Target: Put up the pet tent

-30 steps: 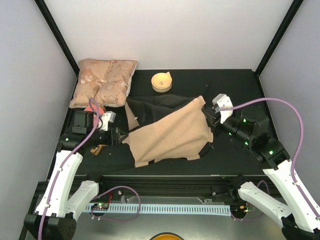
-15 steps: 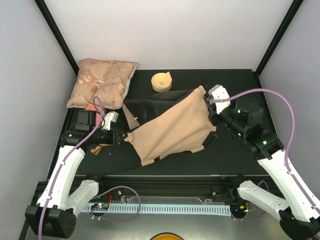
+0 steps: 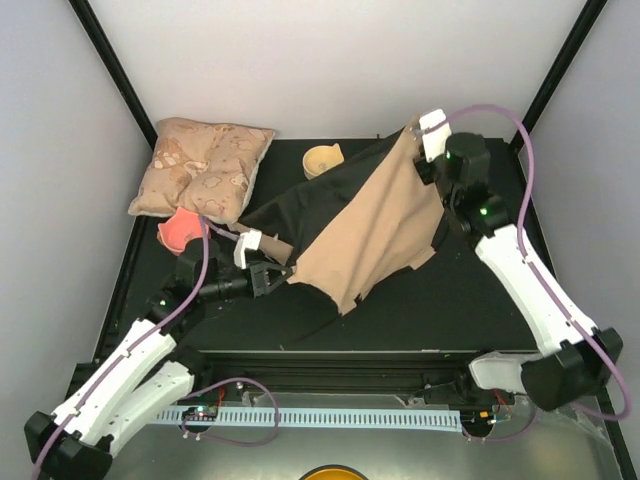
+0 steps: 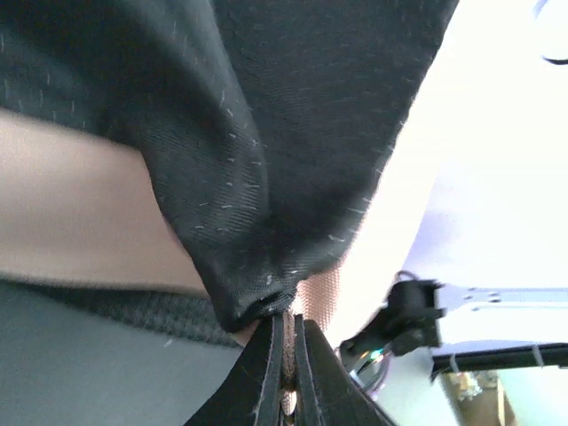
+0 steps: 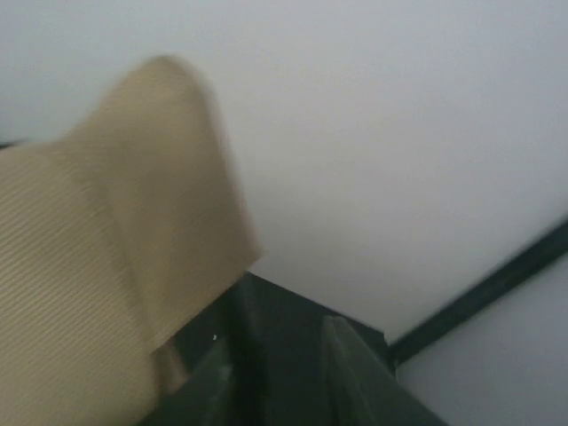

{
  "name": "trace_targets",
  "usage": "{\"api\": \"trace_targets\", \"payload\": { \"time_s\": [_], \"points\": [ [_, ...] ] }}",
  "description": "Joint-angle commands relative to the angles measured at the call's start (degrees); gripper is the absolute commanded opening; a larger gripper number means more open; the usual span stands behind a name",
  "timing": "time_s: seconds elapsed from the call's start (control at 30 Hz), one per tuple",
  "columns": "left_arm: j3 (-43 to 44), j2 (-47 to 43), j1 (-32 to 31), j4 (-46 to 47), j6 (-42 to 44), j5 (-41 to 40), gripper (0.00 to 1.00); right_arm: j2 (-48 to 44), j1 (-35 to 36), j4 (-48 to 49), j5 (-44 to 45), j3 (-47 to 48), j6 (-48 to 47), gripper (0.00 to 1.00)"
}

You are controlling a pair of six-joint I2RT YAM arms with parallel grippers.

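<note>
Left wrist view showed the left gripper (image 4: 286, 324) pinched shut on the black hem of the pet tent (image 3: 372, 225). Opposite, the right gripper (image 3: 420, 138) was letting go of its tan top corner, raised over the far edge of the table (image 3: 470, 300) — cloth slanting between both, near the pillow (image 3: 205, 170).

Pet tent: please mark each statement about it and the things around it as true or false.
1. The pet tent is stretched between the left gripper and the right gripper. True.
2. The pillow lies at the table's far right. False: it lies at the far left.
3. The left gripper is open. False: it is shut on the pet tent's fabric.
4. The bowl stands beyond the pet tent, near the back wall. True.
</note>
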Motion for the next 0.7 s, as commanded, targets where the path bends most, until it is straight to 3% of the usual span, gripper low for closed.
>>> {"api": "trace_targets", "payload": {
  "time_s": [0.0, 0.07, 0.1, 0.17, 0.3, 0.5, 0.67],
  "points": [
    [0.25, -0.66, -8.48, 16.29, -14.17, -10.40, 0.02, 4.26, -3.56, -2.57, 12.12, 9.85, 4.36, 0.38],
    [2.03, 1.37, -11.55, 17.65, -14.61, -13.34, 0.02, 2.94, -3.58, -7.96, 9.42, 11.75, 6.11, 0.71],
    [2.94, 2.94, -12.84, 18.69, -14.66, -14.41, 0.01, 1.56, -3.57, -10.36, 6.51, 11.71, 6.94, 0.80],
    [5.30, 6.73, -14.57, 20.57, -14.64, -15.41, 0.02, -2.03, -3.58, -14.97, -0.12, 10.04, 12.36, 0.87],
    [12.38, 15.29, -15.61, 23.41, -14.49, -14.89, 0.01, -8.33, -3.58, -21.51, -8.71, 3.92, 24.83, 0.95],
    [25.89, 21.85, -15.60, 22.07, -9.66, -15.73, 0.03, -18.54, -3.53, -27.10, -11.87, -0.12, 28.96, 0.98],
    [32.95, 24.84, -15.53, 22.15, -7.11, -17.52, 0.04, -22.68, -3.49, -29.77, -33.27, 2.31, 27.66, 0.86]
  ]
}}
